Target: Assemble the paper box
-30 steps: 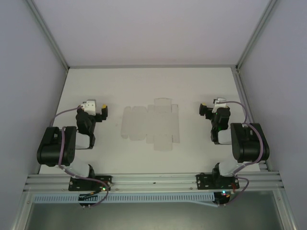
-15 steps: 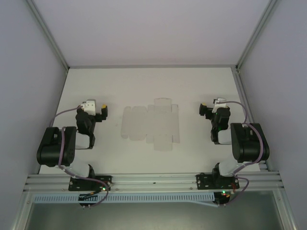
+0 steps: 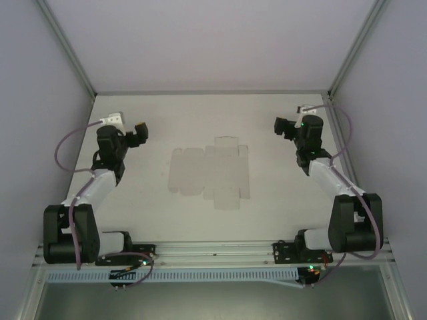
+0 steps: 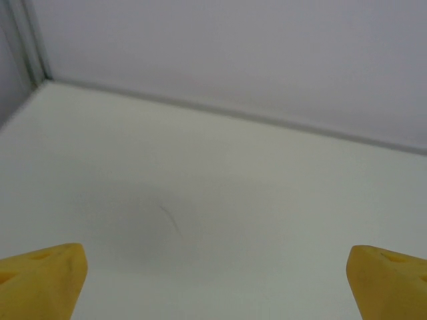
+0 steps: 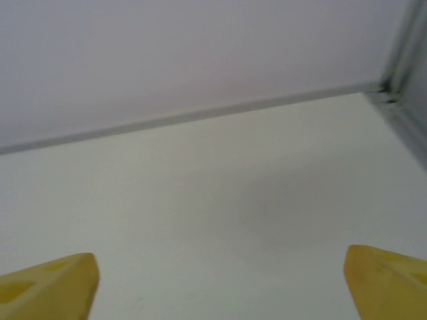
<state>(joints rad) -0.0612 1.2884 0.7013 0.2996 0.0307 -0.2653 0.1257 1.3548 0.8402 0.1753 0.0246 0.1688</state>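
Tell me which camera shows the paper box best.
Top external: the paper box lies flat and unfolded mid-table, its whole outline visible. Both wrist cameras face bare tabletop and wall beyond their yellow fingers.

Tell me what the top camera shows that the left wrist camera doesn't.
Top view: the paper box lying flat and unfolded mid-table, between the left gripper and the right gripper, neither touching it. Left wrist view: that gripper's yellow fingertips close up, spread wide with nothing between them, and a faint curved mark on the surface. Both: the white table and the pale back wall.
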